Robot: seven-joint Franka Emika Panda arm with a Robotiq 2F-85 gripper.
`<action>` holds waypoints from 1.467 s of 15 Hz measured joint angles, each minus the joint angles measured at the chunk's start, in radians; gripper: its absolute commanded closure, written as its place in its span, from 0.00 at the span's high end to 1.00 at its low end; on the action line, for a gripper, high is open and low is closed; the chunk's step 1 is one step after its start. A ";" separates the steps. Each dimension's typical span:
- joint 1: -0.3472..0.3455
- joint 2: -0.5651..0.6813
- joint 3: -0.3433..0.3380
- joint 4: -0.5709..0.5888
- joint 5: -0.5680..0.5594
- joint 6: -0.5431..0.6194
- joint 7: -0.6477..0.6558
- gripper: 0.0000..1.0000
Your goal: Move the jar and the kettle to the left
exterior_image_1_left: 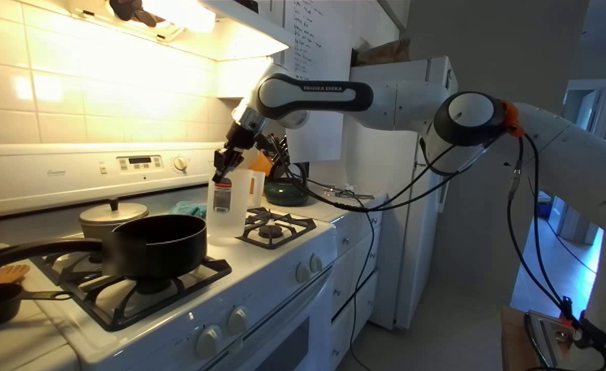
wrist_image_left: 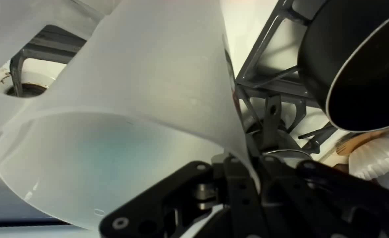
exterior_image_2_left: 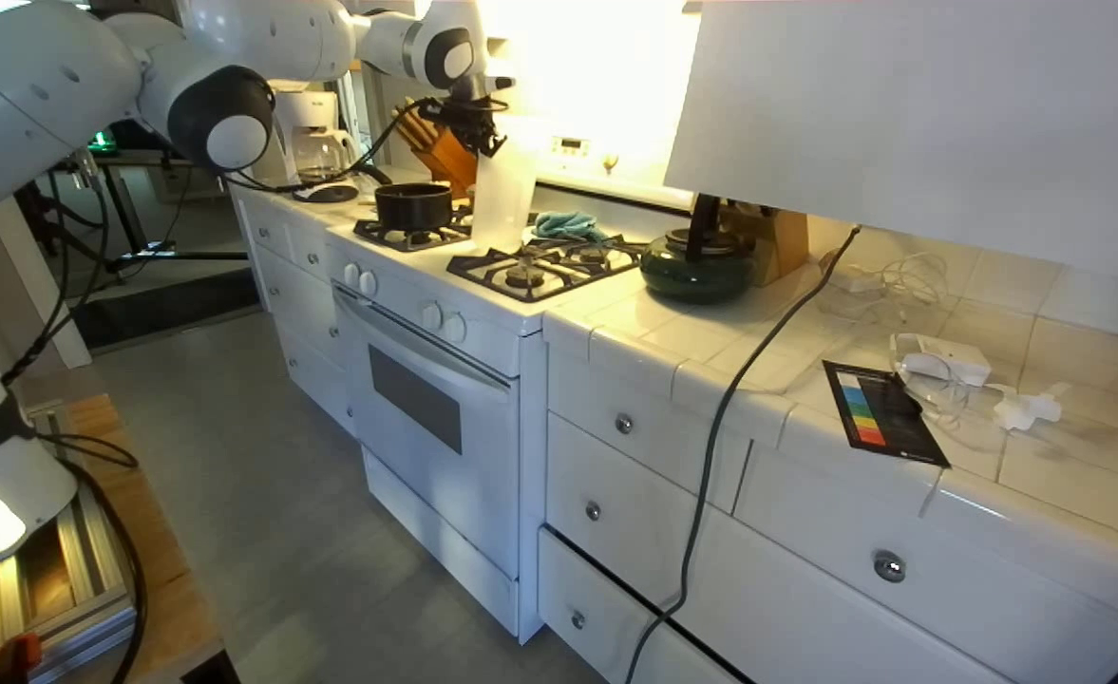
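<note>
The claw (wrist_image_left: 252, 162) grips the jar (exterior_image_1_left: 237, 210) by its rim between stove grates (wrist_image_left: 273, 87), the black saucepan (exterior_image_1_left: 171, 248) close on its left, a teal cloth (exterior_image_2_left: 566, 225) behind, the kettle (exterior_image_2_left: 696, 273) on the counter (exterior_image_2_left: 1071, 483) by a knife block (exterior_image_1_left: 261, 164).

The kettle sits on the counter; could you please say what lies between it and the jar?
An exterior view shows a black burner grate between the translucent jar and the kettle, with a teal cloth farther back.
</note>
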 measured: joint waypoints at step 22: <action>0.129 0.065 -0.081 0.076 -0.033 0.047 -0.425 0.44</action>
